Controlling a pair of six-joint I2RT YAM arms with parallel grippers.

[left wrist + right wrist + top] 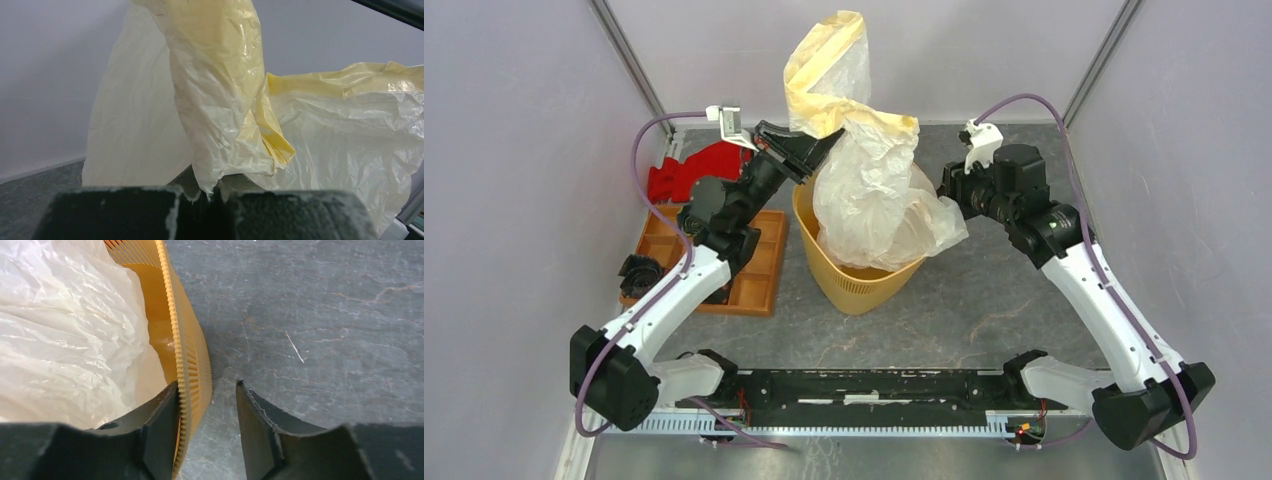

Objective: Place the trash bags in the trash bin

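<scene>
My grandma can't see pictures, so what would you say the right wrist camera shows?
The right gripper is open over the wall of the yellow-orange trash bin, one finger inside and one outside. A crinkly white trash bag sits in the bin on the left, and grey table lies on the right.

Left arm [686,290] raised, left fingers [125,215] pinched together, right arm [1104,300] extended, right fingers [262,435] parted.
</scene>
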